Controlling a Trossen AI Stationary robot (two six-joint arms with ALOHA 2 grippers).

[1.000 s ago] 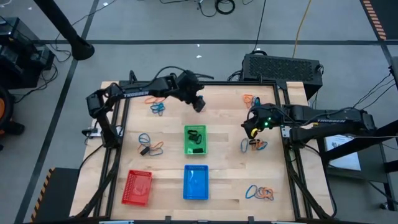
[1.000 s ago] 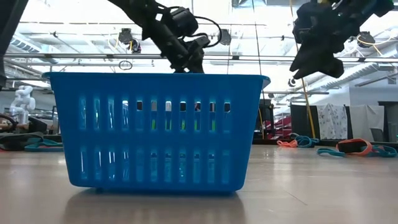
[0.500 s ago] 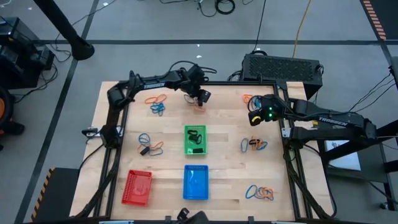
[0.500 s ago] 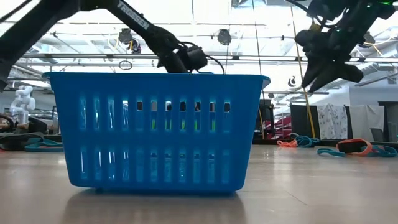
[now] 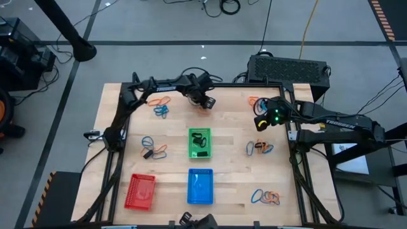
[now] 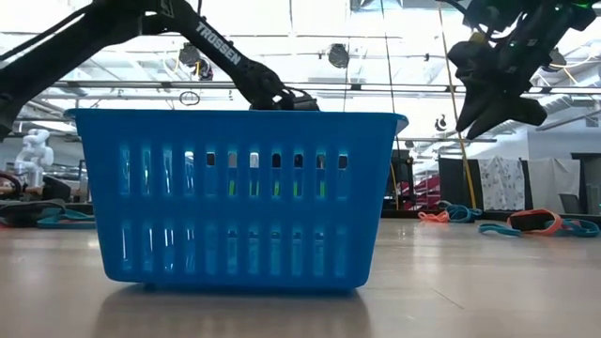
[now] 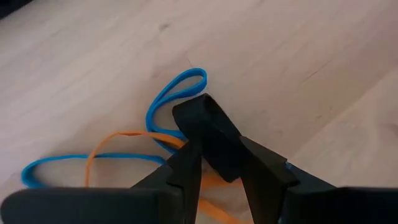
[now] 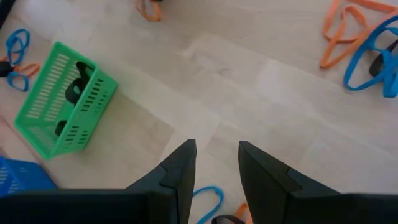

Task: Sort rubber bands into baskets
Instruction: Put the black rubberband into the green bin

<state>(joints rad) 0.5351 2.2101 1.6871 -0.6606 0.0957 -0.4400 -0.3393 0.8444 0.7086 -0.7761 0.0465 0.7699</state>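
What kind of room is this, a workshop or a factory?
Most likely a robotics lab or open workshop: a wooden table with two robot arms mounted on it, a grey floor strewn with cables, and a high ceiling with exposed beams.

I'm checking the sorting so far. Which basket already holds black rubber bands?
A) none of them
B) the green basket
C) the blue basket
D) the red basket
B: in the high view, the green basket at the table's middle has dark bands lying inside, and the right wrist view shows the same black bands through its mesh.
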